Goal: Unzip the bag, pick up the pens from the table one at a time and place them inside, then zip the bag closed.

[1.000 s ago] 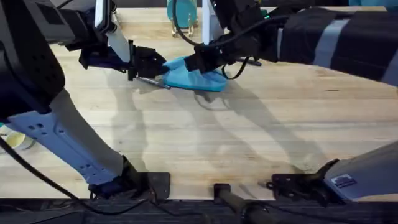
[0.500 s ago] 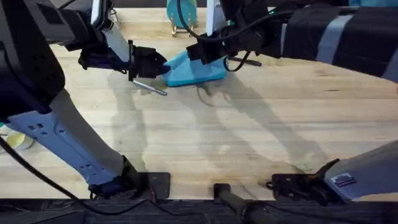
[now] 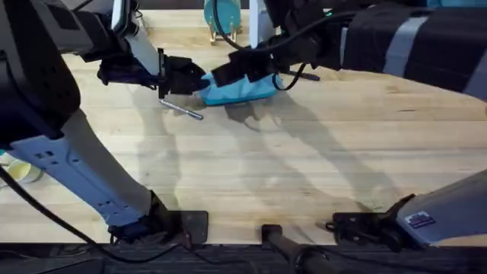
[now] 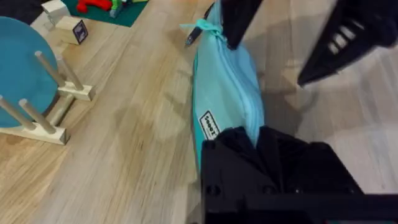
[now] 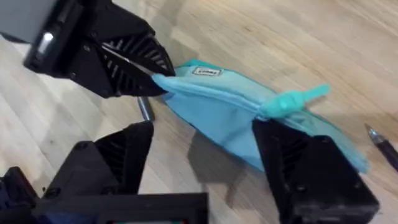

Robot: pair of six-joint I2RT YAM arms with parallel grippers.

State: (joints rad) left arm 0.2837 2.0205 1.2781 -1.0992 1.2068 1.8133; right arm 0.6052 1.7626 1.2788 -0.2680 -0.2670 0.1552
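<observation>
1. Overhead: the left tool (image 3: 190, 78) clamps one end of the bag (image 3: 242, 89); the right tool (image 3: 237, 70) hangs over it. A silver pen (image 3: 181, 109) lies on the counter (image 3: 304, 152) just below the left tool.
2. Left wrist: the bag's zipper looks partly open, pull tab (image 4: 202, 28) partway along the bag.
3. Right wrist: fingers spread, the pull tab by the tip of the right-hand one; a dark pen (image 5: 382, 144) lies beyond. Unzipping seems about half done; both pens remain out.
</observation>
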